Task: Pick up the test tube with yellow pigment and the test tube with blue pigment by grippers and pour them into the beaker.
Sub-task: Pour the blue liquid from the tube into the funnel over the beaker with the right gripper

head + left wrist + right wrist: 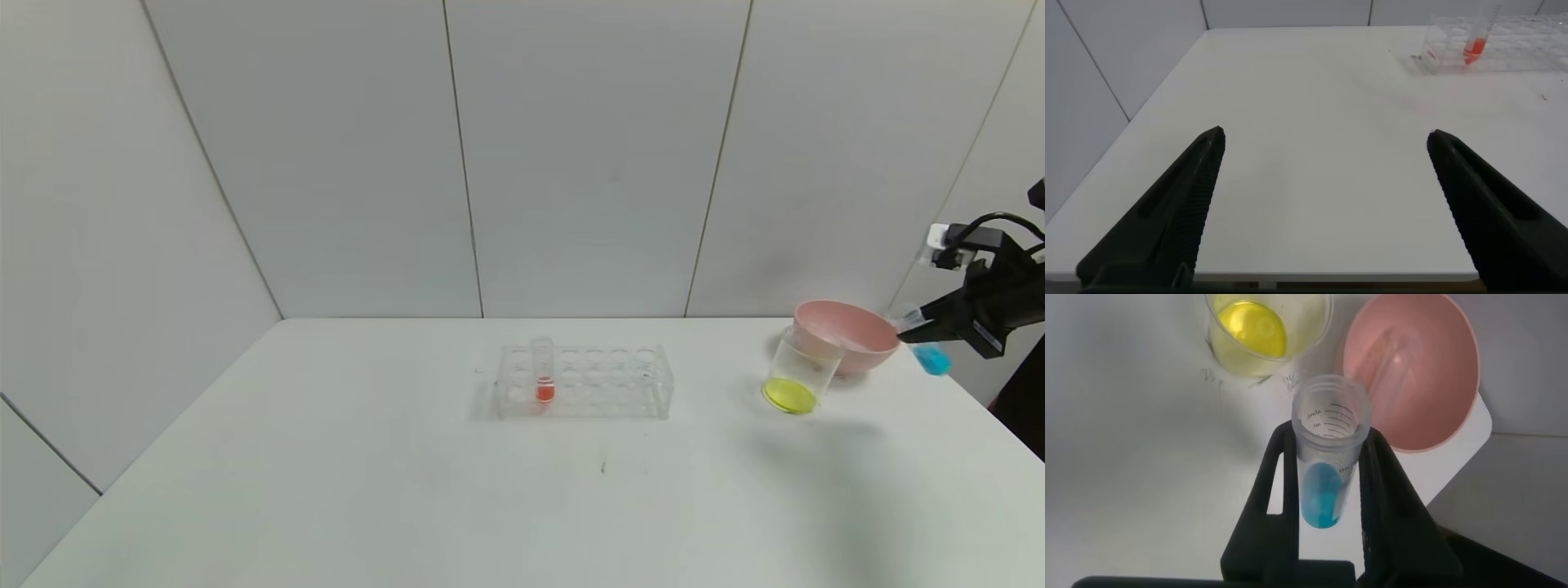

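Note:
My right gripper (916, 322) is shut on the test tube with blue pigment (929, 356). It holds the tube in the air at the table's far right, just right of the pink bowl, tilted with its mouth toward the bowl. The blue liquid sits at the tube's round bottom (1323, 494), between the fingers (1278, 482) of my right gripper (1328, 439). The beaker (798, 374) stands left of the bowl and holds yellow liquid; it also shows in the right wrist view (1266, 331). No test tube with yellow pigment in it is in view. My left gripper (1324, 135) is open and empty above the table's near left.
The pink bowl (845, 335) touches the beaker's far right side; in the right wrist view a clear, empty tube lies in the bowl (1409, 367). A clear tube rack (584, 380) at the table's middle holds a red-orange-liquid tube (544, 371). The table's right edge (992, 412) is near my right gripper.

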